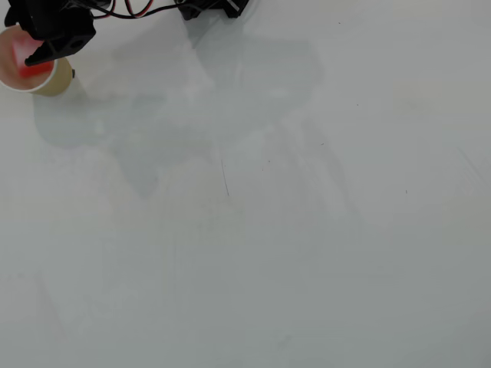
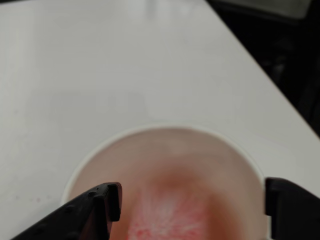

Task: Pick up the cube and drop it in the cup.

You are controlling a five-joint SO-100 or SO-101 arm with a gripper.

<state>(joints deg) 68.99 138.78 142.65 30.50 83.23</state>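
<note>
The cream paper cup (image 1: 60, 80) stands at the far top-left corner of the overhead view. Red shows inside it: the cube (image 1: 29, 70) is still dropping into the cup. My black gripper (image 1: 32, 47) hangs right over the cup's mouth. In the wrist view the cup's white rim (image 2: 165, 128) fills the lower half. The cube (image 2: 167, 220) is a blurred red patch inside, between and below my fingers. The gripper (image 2: 192, 202) is open, with the left finger (image 2: 95, 205) and right finger (image 2: 292, 205) wide apart and neither touching the cube.
The white table (image 1: 268, 230) stretches bare to the right and below the cup in the overhead view. Red and black wires (image 1: 134, 9) and the arm's base (image 1: 211, 8) sit along the top edge. In the wrist view the table's edge (image 2: 260, 80) runs down the right, with dark space beyond.
</note>
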